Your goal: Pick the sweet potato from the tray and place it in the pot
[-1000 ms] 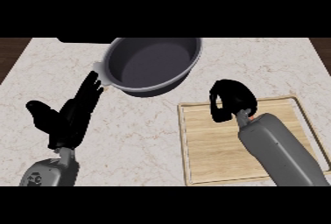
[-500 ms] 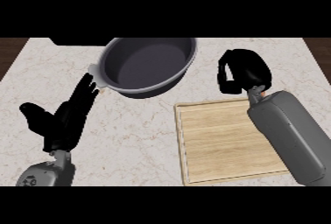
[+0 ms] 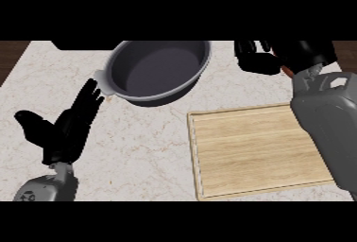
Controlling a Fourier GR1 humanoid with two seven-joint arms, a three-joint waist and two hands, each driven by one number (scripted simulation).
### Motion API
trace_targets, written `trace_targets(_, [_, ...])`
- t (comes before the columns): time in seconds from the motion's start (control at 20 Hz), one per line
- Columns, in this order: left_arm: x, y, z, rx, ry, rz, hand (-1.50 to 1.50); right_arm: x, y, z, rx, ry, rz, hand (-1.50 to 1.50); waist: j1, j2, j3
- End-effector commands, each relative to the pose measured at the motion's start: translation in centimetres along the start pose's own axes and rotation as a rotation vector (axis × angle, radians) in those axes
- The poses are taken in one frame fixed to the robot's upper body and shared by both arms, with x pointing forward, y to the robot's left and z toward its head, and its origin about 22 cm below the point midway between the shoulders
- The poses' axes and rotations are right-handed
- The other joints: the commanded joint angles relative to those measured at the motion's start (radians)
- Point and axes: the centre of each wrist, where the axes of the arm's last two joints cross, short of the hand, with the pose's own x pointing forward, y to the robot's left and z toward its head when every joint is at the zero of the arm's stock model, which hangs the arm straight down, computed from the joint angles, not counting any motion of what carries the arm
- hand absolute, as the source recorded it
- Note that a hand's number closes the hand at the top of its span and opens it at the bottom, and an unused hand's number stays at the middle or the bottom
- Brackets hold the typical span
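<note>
The right hand [image 3: 268, 56], just right of the grey pot [image 3: 157, 71], curls around the sweet potato [image 3: 286, 69]; only a small orange-brown sliver shows. The wooden tray [image 3: 251, 151] lies below it. The left hand [image 3: 66, 130] rests open, left of the pot.

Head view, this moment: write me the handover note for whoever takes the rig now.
Right hand: curled at the counter's far edge, right of the pot; an orange sliver by its wrist suggests it holds the sweet potato, mostly hidden.
Left hand: open, resting on the counter left of the pot, holding nothing.
Tray: bare wood, nothing on it.
Pot: nothing visible inside.
Done: pickup, apparently.
Left: carry the right hand over the pot and release.
</note>
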Motion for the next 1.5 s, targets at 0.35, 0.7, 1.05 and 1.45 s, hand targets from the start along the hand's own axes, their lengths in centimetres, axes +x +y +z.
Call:
trace_targets(0.35, [-1.1, -1.2, -1.1, -0.019, -0.009, 0.0, 0.0, 6.4, -3.8, -5.1, -0.018, -0.082, -0.117, 1.5, 0.014, 0.006, -0.001])
trace_targets(0.7, [-0.8, -1.3, -0.3, -0.045, -0.002, 0.005, 0.0, 11.1, -0.6, -7.9, 0.002, 0.009, -0.118, 1.5, 0.02, 0.006, -0.001])
trace_targets(1.05, [0.6, -1.4, -0.6, -0.033, -0.015, 0.0, 0.0, 9.5, 4.9, -10.7, 0.05, 0.029, -0.126, 1.5, 0.032, 0.012, -0.001])
trace_targets(1.45, [-0.5, -1.3, -0.6, -0.067, -0.002, 0.006, 0.0, 8.6, 8.0, -11.8, 0.195, 0.145, -0.259, -1.5, 0.053, 0.021, -0.001])
